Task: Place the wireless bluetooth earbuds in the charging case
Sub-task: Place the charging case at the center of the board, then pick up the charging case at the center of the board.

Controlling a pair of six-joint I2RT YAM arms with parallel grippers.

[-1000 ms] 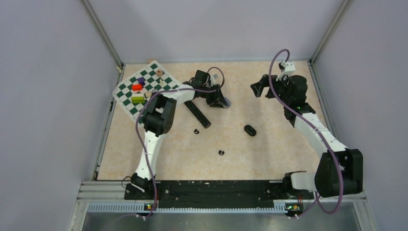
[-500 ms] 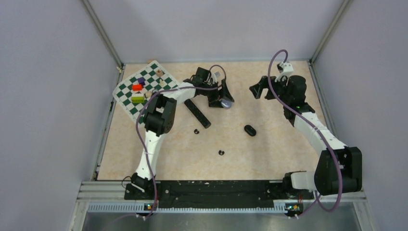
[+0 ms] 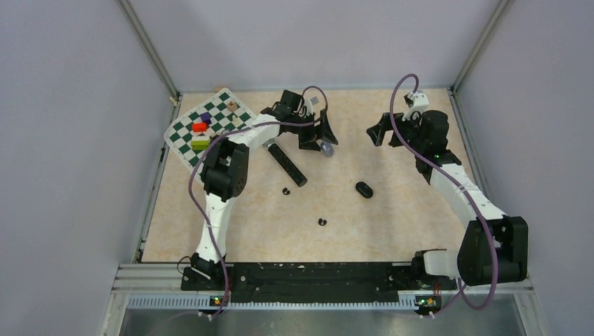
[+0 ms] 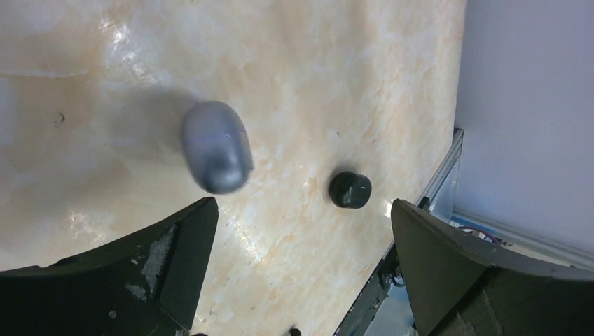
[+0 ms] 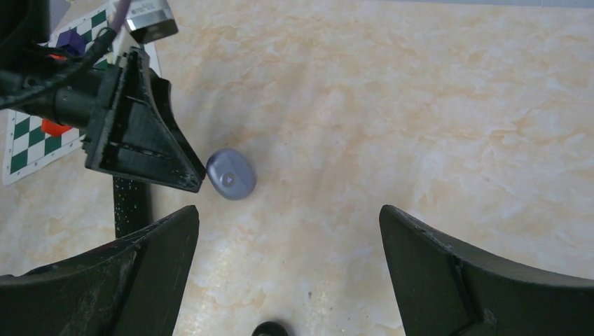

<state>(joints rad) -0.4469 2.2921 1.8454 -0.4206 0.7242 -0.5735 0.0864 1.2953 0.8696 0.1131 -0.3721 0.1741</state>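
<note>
Case (image 3: 326,148), purple, on table (image 3: 392,224) beside wide-open left fingers (image 4: 140,280); right fingers (image 5: 126,280) likewise wide.

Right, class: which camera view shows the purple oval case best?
The right wrist view: the purple case shows whole and in sharp focus on the tabletop. The left wrist view has it bigger but blurred; the top view shows only a small speck.

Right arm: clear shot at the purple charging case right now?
Probably yes: bare table lies between the right fingers and the purple charging case; only the open left fingers crowd its far side.
</note>
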